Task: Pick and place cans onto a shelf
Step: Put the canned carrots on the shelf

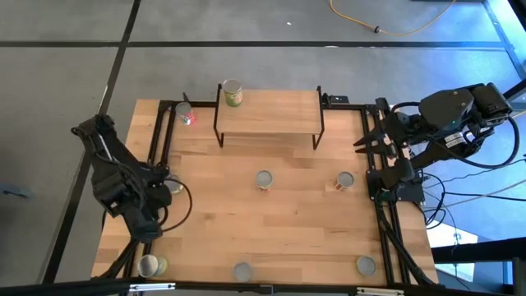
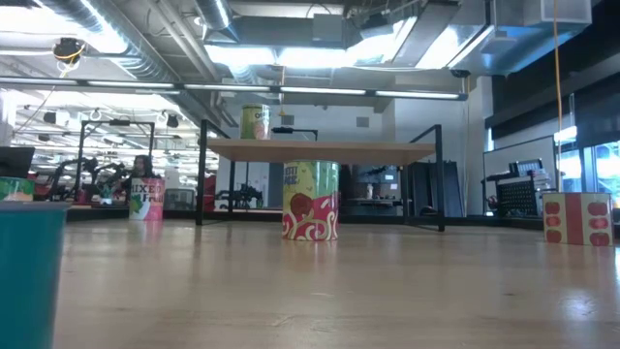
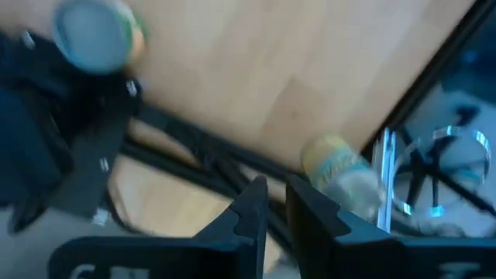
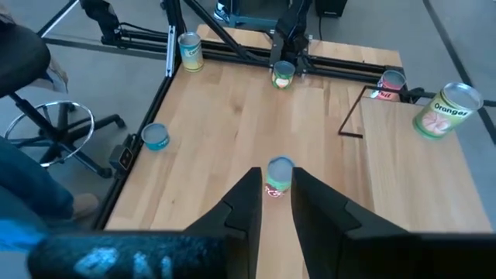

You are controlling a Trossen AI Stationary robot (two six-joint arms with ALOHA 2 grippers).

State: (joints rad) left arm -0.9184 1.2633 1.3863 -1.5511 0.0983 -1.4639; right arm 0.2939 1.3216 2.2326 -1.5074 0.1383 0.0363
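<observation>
The shelf (image 1: 267, 109) stands at the table's far middle, and a green-labelled can (image 1: 233, 92) stands on its left end. It also shows in the low view (image 2: 256, 122). A red can (image 1: 186, 114) stands left of the shelf. Two cans (image 1: 264, 179) (image 1: 345, 180) stand mid-table, and three stand along the near edge (image 1: 150, 265) (image 1: 242, 270) (image 1: 365, 265). My left gripper (image 1: 163, 182) (image 3: 277, 203) is at the left edge, fingers nearly together and empty, beside a yellow-green can (image 1: 175, 187) (image 3: 341, 172). My right gripper (image 1: 363, 144) (image 4: 275, 194) waits slightly open at the right edge.
Black frame rails (image 1: 156, 140) run along the table's left and right edges. A chair (image 4: 46, 132) and a person's sleeve (image 4: 19, 46) show beyond the near side. There is bare wood (image 1: 214, 222) between the cans in the middle of the table.
</observation>
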